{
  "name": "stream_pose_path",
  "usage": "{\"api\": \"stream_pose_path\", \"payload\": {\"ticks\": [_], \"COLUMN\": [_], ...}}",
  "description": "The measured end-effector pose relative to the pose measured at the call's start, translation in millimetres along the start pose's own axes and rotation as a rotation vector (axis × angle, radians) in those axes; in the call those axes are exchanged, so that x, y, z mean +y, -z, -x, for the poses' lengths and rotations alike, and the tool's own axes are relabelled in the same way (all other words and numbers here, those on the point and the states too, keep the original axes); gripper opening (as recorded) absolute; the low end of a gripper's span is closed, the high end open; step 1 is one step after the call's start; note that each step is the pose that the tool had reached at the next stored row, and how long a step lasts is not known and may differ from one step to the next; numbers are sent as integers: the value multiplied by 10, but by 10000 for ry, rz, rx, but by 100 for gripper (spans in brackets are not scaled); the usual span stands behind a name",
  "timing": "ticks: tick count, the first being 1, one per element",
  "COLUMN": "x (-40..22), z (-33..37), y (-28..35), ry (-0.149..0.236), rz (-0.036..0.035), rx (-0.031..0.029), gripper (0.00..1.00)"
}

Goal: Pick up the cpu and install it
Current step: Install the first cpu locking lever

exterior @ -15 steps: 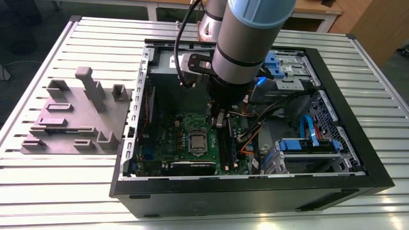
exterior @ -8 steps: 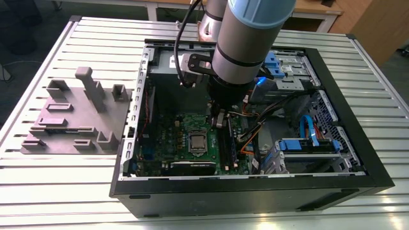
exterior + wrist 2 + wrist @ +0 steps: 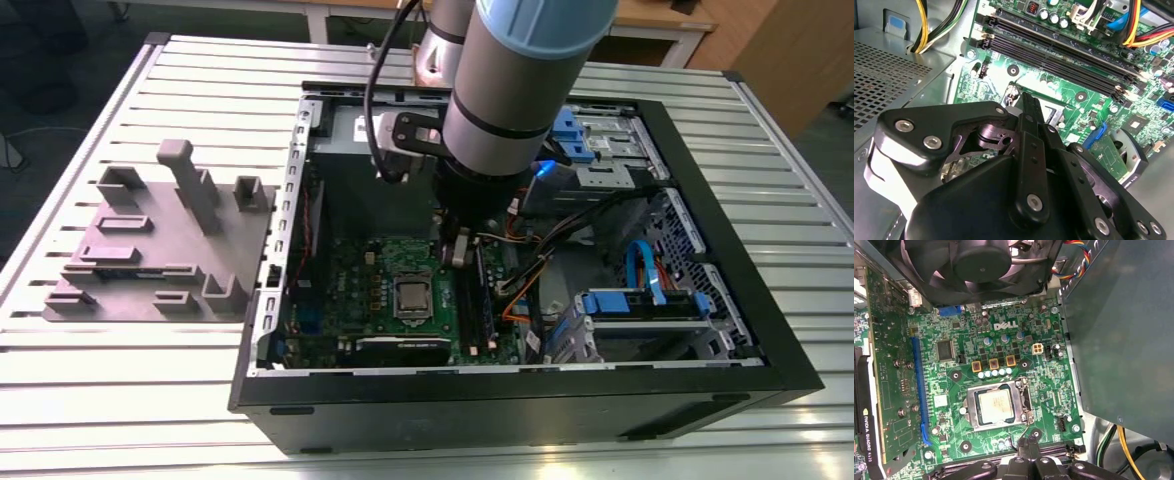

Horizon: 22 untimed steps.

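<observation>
You've got the cpu (image 3: 995, 406) seated in the socket frame (image 3: 999, 407) mid-motherboard (image 3: 1004, 340) — gripper (image 3: 1028, 449) hangs just above, fingers pinched together, holding nothing.

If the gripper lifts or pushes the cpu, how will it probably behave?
The cpu is a thin flat square, so probably stiff, light and unlikely to roll. Its smooth metal top may be slippery. It sits inside the socket frame, so a sideways push would probably jam it rather than slide it.
</observation>
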<state>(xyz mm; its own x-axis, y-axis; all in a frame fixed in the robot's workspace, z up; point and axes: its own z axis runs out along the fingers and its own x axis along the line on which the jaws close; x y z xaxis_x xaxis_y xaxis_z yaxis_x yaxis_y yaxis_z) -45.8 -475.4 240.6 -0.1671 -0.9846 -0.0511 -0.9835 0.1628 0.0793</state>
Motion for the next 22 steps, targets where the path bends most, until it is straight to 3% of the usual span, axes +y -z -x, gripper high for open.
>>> {"api": "stream_pose_path", "payload": {"ticks": [22], "x": [10], "z": [9], "y": [120], "ry": [0], "rz": [-2], "rx": [-5], "gripper": [10]}}
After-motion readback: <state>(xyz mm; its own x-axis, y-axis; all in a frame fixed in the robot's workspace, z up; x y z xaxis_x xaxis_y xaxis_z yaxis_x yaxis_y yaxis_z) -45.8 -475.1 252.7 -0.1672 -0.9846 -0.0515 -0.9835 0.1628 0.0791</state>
